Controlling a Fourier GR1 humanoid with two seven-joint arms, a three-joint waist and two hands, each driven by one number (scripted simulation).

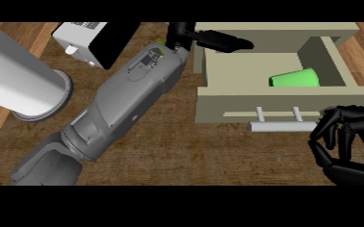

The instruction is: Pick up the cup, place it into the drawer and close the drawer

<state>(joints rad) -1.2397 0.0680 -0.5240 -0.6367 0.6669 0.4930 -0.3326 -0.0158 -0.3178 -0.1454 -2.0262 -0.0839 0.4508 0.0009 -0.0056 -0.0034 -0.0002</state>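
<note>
The green cup [295,78] lies on its side inside the open beige drawer [235,98], towards its right wall. My left forearm runs from the lower left up to the drawer's far left corner. There my left hand [217,41] stretches its fingers out over the drawer's back rim, holding nothing. The drawer's grey bar handle [283,126] sticks out from its front panel. My right hand [338,142] hangs just right of the handle's end, fingers curled, with nothing seen inside them.
A large white cylinder [28,84] stands at the left edge of the wooden counter [177,149]. A white and black box [89,41] sits at the top left, beside my left forearm.
</note>
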